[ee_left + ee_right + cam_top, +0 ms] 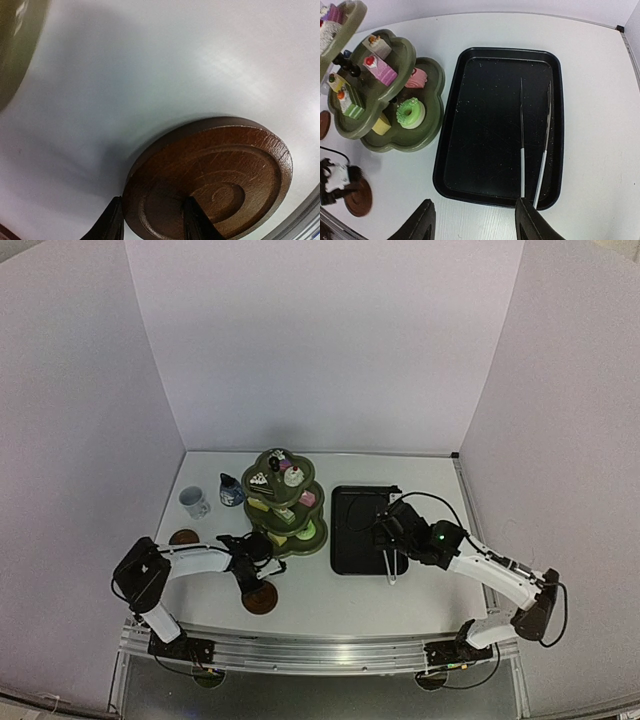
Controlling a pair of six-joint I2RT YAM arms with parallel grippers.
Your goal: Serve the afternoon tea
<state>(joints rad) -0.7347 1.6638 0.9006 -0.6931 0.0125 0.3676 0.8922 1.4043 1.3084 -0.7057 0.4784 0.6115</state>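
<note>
White table (150, 75); wrist view alone shows left claw (155, 212) straddling coaster (220, 165) rim.

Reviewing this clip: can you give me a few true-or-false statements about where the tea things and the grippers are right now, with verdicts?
1. The tongs lie inside the black tray. True.
2. The tray holds several cakes. False: it holds only the tongs, and the cakes sit on the green stand.
3. The left gripper is down at a brown coaster. True: its fingers straddle the coaster's near edge.
4. The white mug stands on a coaster. False: it stands on the bare table, apart from the second coaster.
5. The right gripper is shut on the tongs. False: it is open over the tray's near edge.
</note>
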